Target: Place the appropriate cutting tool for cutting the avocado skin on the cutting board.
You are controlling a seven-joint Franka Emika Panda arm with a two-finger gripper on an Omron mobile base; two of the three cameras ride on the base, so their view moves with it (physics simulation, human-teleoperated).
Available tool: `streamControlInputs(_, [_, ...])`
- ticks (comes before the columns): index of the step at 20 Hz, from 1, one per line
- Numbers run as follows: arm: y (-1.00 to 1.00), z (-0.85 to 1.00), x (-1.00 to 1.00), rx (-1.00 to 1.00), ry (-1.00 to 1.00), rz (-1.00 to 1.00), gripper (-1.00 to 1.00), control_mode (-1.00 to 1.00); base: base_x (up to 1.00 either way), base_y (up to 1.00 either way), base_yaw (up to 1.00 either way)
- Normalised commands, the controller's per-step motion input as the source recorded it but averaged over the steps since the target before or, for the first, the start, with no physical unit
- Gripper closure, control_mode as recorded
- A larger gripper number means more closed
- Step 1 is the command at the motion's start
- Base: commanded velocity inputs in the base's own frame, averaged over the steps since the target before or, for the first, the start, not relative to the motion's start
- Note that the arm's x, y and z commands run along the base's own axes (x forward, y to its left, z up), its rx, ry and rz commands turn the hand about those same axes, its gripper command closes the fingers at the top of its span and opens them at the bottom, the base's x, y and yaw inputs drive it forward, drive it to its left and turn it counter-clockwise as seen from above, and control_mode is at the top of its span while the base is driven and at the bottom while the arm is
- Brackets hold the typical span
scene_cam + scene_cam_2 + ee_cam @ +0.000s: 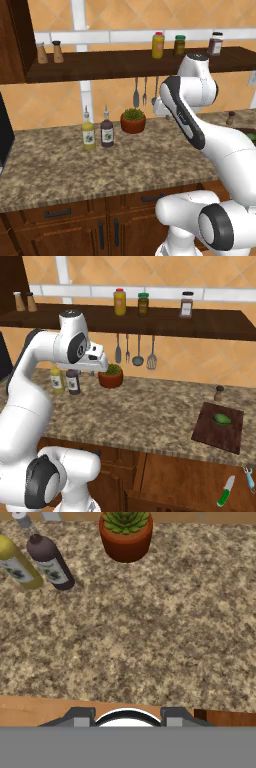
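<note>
One avocado [222,419] on cutting board [210,435], well apart from gripper [100,367].

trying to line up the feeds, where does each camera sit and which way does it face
Left base view: behind the arm's left, facing the counter and shelf; arm at right.
Right base view: behind its right, facing the cutting board and avocado; arm at left.
Hand view: on the hand, looking down at the counter; fingertips at bottom.
All share the potted plant and two bottles.

no readable text, bottle labels [107,134] too blurred, shelf jars [186,307] likewise
</note>
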Motion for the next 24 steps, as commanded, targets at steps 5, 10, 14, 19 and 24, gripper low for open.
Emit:
streamControlInputs(5, [-0.42,-0.03,-0.07,0.04,0.0,0.0,-1.0,-1.0,0.0,0.0,0.0])
streamControlInputs(10, [-0.95,-0.07,-0.15,0.12,0.0,-0.02,-1.0,-1.0,0.0,0.0,0.0])
streamControlInputs(14, [-1.0,-0.06,-0.1,0.11,-0.01,-0.03,-1.0,-1.0,0.0,0.0,0.0])
streamControlInputs(19, [-0.84,-0.06,0.0,0.03,0.0,0.0,-1.0,-1.0,0.0,0.0,0.0])
streamControlInputs(24, [-0.74,-0.32,-0.09,0.0,0.01,0.0,-1.0,-1.0,0.0,0.0,0.0])
